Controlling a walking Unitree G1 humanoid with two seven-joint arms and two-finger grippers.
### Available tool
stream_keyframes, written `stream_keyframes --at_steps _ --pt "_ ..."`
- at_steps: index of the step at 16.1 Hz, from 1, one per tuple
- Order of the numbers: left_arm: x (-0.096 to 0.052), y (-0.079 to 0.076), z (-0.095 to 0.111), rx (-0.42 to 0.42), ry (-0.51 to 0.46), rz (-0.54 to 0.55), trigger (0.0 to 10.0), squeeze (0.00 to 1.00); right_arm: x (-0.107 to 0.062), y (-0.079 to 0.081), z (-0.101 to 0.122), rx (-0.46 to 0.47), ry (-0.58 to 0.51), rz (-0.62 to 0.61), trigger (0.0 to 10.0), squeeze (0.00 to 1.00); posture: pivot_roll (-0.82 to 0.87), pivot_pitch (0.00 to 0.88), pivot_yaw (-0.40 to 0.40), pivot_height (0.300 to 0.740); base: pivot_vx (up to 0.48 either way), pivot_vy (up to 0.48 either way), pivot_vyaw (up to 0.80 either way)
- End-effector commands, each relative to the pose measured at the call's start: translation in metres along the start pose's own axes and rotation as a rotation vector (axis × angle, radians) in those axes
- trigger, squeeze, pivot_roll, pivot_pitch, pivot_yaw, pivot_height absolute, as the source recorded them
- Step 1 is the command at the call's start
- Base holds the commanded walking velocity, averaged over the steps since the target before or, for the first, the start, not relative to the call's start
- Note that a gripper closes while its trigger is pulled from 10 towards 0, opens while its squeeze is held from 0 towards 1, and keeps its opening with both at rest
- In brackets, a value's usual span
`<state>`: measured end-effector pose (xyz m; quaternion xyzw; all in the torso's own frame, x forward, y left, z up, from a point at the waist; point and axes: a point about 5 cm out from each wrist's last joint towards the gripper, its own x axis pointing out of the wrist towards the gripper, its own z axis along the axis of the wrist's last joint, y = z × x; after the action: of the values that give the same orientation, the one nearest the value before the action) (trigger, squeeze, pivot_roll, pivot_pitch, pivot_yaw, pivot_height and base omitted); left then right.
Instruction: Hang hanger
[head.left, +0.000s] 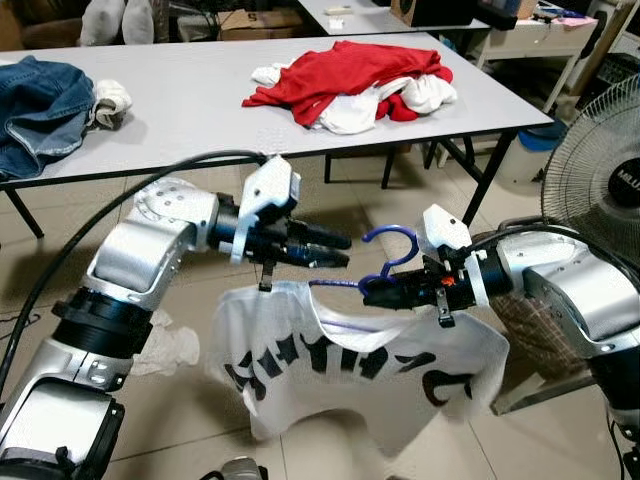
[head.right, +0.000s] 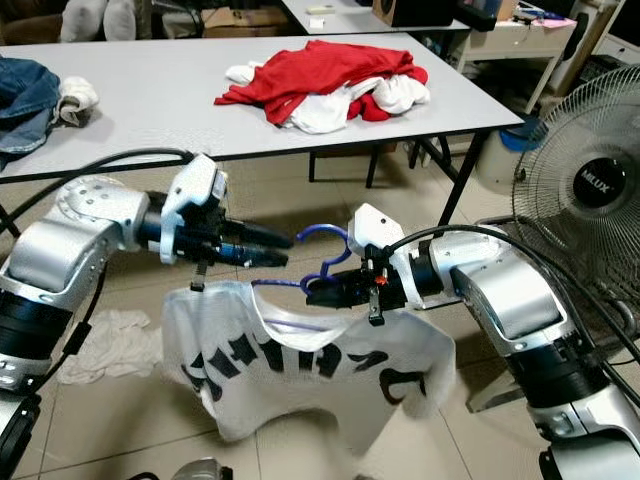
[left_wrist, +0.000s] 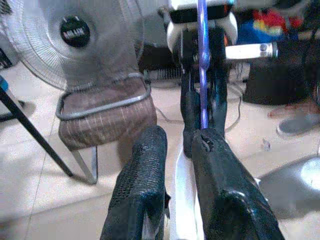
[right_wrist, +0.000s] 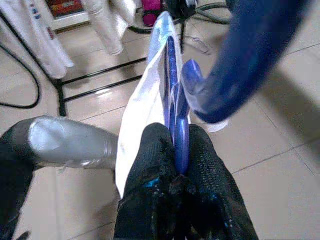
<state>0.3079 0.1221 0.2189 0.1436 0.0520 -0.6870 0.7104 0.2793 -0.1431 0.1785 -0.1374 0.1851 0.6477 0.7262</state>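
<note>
My right claw (head.left: 372, 291) pinches the hanger (head.left: 392, 262) tight while my left claw (head.left: 338, 250), fingers slightly parted, is empty above the shirt (head.left: 350, 372), which could slide off.

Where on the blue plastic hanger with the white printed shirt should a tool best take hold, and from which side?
Grip the blue plastic hanger at its neck just below the hook, coming from the robot's right, as the right tool does now. The neck stands bare above the white printed shirt, and the hook stays free for hanging.
</note>
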Motion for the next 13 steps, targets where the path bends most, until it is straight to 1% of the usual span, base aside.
stream_keyframes --at_steps 1,3,4,5,6,7,8,9,10,11,12,13 --pt "-0.009 -0.001 0.002 -0.011 -0.037 0.052 10.0 0.0 -0.005 0.002 0.0 -0.005 -0.025 -0.07 0.0 0.0 -0.01 0.0 -0.025 0.74 0.0 0.0 0.0" --pt "-0.024 -0.005 -0.014 -0.07 -0.029 0.219 10.0 0.0 -0.002 0.007 -0.018 0.04 -0.048 -0.243 0.0 0.0 -0.01 0.0 -0.016 0.74 0.0 0.0 0.0" --pt "-0.041 -0.014 -0.04 -0.149 -0.002 0.424 10.0 0.0 0.0 0.012 -0.042 0.131 -0.057 -0.454 10.0 0.0 0.0 0.0 -0.02 0.74 0.0 0.0 0.0" --pt "-0.041 -0.014 -0.04 -0.149 -0.002 0.424 10.0 0.0 0.0 0.012 -0.042 0.131 -0.057 -0.454 10.0 0.0 0.0 0.0 -0.02 0.74 0.0 0.0 0.0" --pt "-0.046 -0.019 -0.05 -0.174 0.018 0.494 10.0 0.0 0.001 0.015 -0.05 0.167 -0.059 -0.523 10.0 0.0 0.0 0.0 -0.02 0.74 0.0 0.0 0.0" --pt "-0.056 -0.027 -0.088 -0.28 0.078 0.795 10.0 0.0 0.006 0.026 -0.072 0.248 -0.05 -0.675 10.0 0.0 0.01 0.0 -0.029 0.74 0.0 0.0 0.0" --pt "-0.052 -0.043 -0.112 -0.314 0.124 0.958 10.0 0.0 0.008 0.031 -0.082 0.229 -0.033 -0.834 10.0 0.0 0.02 0.0 -0.03 0.74 0.0 0.0 0.0" --pt "-0.046 -0.051 -0.116 -0.299 0.139 0.99 10.0 0.0 0.01 0.032 -0.085 0.209 -0.014 -0.884 10.0 0.0 0.02 0.0 -0.033 0.74 0.0 0.0 0.66" --pt "-0.039 -0.056 -0.116 -0.282 0.132 1.004 10.0 0.0 0.012 0.033 -0.088 0.214 -0.009 -0.921 10.0 0.0 0.02 0.0 -0.033 0.74 0.0 0.0 0.8" --pt "-0.034 -0.06 -0.117 -0.328 0.107 1.046 10.0 0.0 0.013 0.033 -0.09 0.229 -0.021 -0.972 10.0 0.0 0.02 0.0 -0.026 0.74 0.0 0.0 0.8" --pt "-0.027 -0.066 -0.12 -0.379 0.072 1.117 10.0 0.0 0.016 0.033 -0.092 0.291 -0.062 -1.046 10.0 0.0 0.02 0.0 -0.022 0.74 0.0 0.0 0.8" --pt "-0.023 -0.068 -0.121 -0.374 0.039 1.111 10.0 0.0 0.02 0.034 -0.092 0.317 -0.075 -1.041 10.0 0.0 0.02 0.0 -0.022 0.74 0.0 0.0 0.8"
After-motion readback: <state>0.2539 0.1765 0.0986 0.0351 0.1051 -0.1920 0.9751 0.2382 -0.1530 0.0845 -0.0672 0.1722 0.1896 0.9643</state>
